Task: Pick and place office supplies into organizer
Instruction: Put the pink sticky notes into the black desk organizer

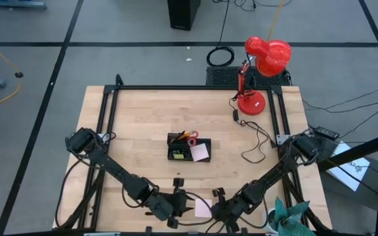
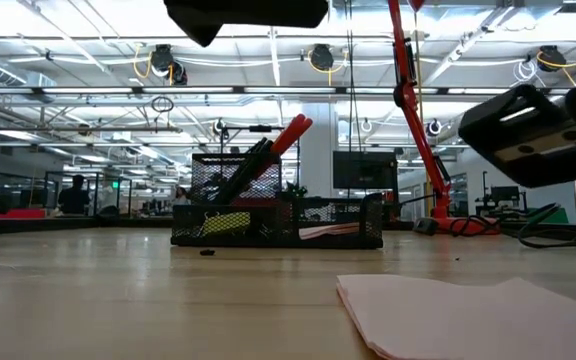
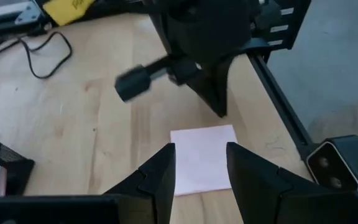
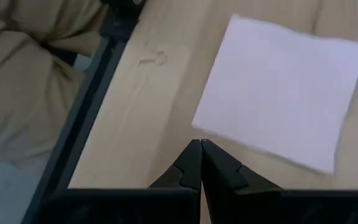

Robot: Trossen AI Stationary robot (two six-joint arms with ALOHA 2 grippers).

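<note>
The wooden table (image 1: 143, 124) carries the black organizer (image 1: 189, 147) at its centre, already holding the red-handled scissors (image 1: 190, 136), pens and a pink pad. One loose pink sticky-note pad (image 1: 203, 208) lies flat near the front edge, so picking it up looks like the step in hand. The left gripper (image 3: 199, 163) hovers over it with fingers spread, the pad just ahead of them; it needs lowering and closing. The right gripper (image 4: 201, 155), pressed together, sits beside the pad's edge.

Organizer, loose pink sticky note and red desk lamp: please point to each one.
organizer (image 1: 189, 156): high view, on its front wall.
loose pink sticky note (image 1: 203, 208): high view, on the middle of the sheet.
red desk lamp (image 1: 268, 56): high view, on the lamp shade.
</note>
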